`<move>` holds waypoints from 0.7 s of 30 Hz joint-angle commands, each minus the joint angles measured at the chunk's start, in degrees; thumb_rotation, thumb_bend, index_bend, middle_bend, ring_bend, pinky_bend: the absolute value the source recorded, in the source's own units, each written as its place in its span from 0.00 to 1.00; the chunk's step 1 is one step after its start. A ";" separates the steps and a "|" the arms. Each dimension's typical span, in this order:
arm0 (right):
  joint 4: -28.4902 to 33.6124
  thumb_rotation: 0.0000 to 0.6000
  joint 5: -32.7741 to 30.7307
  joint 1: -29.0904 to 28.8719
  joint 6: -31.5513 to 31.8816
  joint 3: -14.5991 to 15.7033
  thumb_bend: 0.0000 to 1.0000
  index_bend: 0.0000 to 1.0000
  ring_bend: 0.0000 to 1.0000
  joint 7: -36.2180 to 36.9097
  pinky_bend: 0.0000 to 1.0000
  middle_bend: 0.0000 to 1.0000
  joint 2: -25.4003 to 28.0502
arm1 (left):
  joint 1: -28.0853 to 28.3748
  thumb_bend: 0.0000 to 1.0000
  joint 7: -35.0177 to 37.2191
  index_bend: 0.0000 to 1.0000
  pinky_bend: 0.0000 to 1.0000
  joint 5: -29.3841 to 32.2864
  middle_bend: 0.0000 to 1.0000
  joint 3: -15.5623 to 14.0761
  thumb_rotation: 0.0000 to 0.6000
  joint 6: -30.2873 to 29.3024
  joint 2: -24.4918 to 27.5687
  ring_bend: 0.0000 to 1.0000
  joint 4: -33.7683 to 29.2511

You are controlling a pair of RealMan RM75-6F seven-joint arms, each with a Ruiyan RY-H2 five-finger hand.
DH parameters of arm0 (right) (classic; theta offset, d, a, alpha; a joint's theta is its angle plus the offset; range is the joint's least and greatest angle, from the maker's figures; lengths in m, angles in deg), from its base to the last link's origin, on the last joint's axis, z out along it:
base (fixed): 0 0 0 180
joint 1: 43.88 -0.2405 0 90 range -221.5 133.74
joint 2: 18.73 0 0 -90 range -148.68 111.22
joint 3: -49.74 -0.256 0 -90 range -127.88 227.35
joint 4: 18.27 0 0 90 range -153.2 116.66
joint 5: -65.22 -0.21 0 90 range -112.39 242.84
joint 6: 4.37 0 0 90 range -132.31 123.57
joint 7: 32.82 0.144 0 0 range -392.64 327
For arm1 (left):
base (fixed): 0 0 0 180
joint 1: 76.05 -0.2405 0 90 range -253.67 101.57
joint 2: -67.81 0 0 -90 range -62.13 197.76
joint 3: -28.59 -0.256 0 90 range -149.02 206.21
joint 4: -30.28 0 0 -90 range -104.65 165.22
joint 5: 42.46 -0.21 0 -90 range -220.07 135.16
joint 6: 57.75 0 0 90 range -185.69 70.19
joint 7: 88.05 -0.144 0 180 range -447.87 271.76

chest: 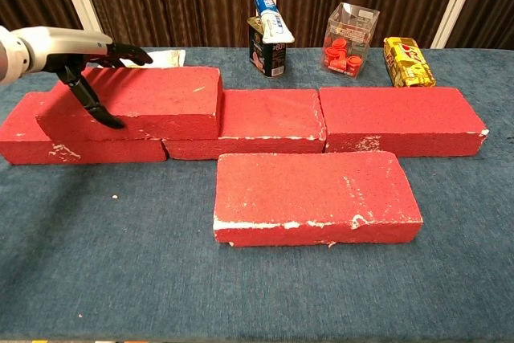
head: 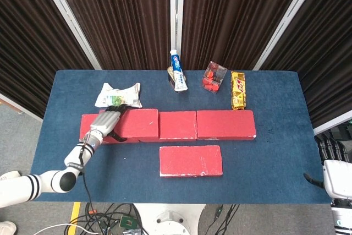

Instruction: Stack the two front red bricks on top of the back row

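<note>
Blue felt table (head: 275,152): left robot hand (chest: 80,58) grasps rough red brick (chest: 140,102); right robot hand (head: 333,160) released.

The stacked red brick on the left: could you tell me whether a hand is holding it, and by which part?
Yes. The left hand grips the stacked brick at its left end, fingers over the back edge and thumb on the front face. The right hand holds nothing.

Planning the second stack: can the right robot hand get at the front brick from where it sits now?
Probably yes. The right robot hand sits off the table's right edge holding nothing, and the front brick lies alone on bare blue cloth. Nothing stands between them. The left robot hand holds the stacked brick, well clear.
</note>
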 commanded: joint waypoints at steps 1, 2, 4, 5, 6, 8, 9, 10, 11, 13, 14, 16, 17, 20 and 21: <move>-0.06 1.00 -0.05 0.03 0.02 -0.02 0.00 0.00 0.00 0.09 0.00 0.00 0.02 | -0.02 0.24 0.15 0.00 0.00 0.07 0.01 -0.01 1.00 -0.13 -0.08 0.16 0.08; -0.10 1.00 -0.06 0.04 0.02 -0.02 0.00 0.00 0.00 0.14 0.00 0.00 0.02 | -0.03 0.24 0.22 0.00 0.00 0.11 0.01 0.00 1.00 -0.19 -0.11 0.16 0.14; -0.17 1.00 -0.09 0.06 0.00 -0.01 0.00 0.00 0.00 0.22 0.00 0.00 0.01 | -0.06 0.24 0.42 0.00 0.00 0.37 0.01 0.06 1.00 -0.32 -0.17 0.16 0.27; -0.19 1.00 -0.08 0.05 -0.02 -0.01 0.00 0.00 0.00 0.22 0.00 0.00 -0.01 | -0.05 0.24 0.46 0.00 0.00 0.52 0.01 0.07 1.00 -0.33 -0.17 0.16 0.26; -0.20 1.00 -0.09 0.04 -0.06 0.00 0.00 0.00 0.00 0.19 0.00 0.00 -0.03 | -0.01 0.24 0.46 0.00 0.00 0.63 0.01 0.04 1.00 -0.27 -0.14 0.16 0.19; -0.19 1.00 -0.08 0.00 -0.14 0.01 0.00 0.00 0.00 0.15 0.00 0.00 -0.07 | 0.05 0.24 0.47 0.00 0.00 0.63 0.01 -0.06 1.00 -0.14 -0.09 0.16 0.03; -0.17 1.00 -0.04 -0.01 -0.14 0.02 0.00 0.00 0.00 0.14 0.00 0.00 -0.08 | 0.08 0.24 0.43 0.00 0.00 0.57 0.01 -0.14 1.00 -0.09 -0.10 0.16 0.03; -0.16 1.00 -0.01 -0.04 -0.17 0.03 0.00 0.00 0.00 0.10 0.00 0.00 -0.12 | 0.10 0.24 0.48 0.00 0.00 0.57 0.01 -0.18 1.00 -0.03 -0.16 0.16 0.07; -0.15 1.00 0.02 -0.03 -0.14 0.04 0.00 0.00 0.00 0.08 0.00 0.00 -0.13 | 0.11 0.24 0.55 0.00 0.00 0.56 0.01 -0.18 1.00 -0.03 -0.22 0.16 0.11; -0.15 1.00 0.00 -0.03 -0.13 0.02 0.00 0.00 0.00 0.05 0.00 0.00 -0.14 | 0.12 0.24 0.61 0.00 0.00 0.38 0.01 -0.22 1.00 -0.10 -0.38 0.16 0.32; -0.15 1.00 -0.03 -0.02 -0.12 0.00 0.00 0.00 0.00 0.06 0.00 0.00 -0.13 | 0.12 0.24 0.62 0.00 0.00 0.24 0.01 -0.24 1.00 -0.14 -0.44 0.16 0.44; -0.19 1.00 -0.10 -0.01 -0.13 -0.03 0.00 0.00 0.00 0.10 0.00 0.00 -0.11 | 0.17 0.24 0.59 0.00 0.00 -0.18 0.01 -0.32 1.00 -0.11 -0.48 0.16 0.70; -0.19 1.00 -0.12 0.01 -0.13 -0.02 0.00 0.00 0.00 0.14 0.00 0.00 -0.09 | 0.20 0.24 0.63 0.00 0.00 -0.37 0.01 -0.33 1.00 -0.03 -0.46 0.16 0.76; -0.26 1.00 -0.17 -0.02 -0.23 -0.03 0.00 0.00 0.00 0.24 0.00 0.00 -0.13 | 0.27 0.24 0.82 0.00 0.00 -1.21 0.01 -0.32 1.00 0.23 -0.26 0.16 0.81; -0.29 1.00 -0.16 -0.03 -0.25 -0.03 0.00 0.00 0.00 0.27 0.00 0.00 -0.16 | 0.25 0.24 0.92 0.00 0.00 -1.59 0.01 -0.30 1.00 0.21 -0.19 0.16 0.78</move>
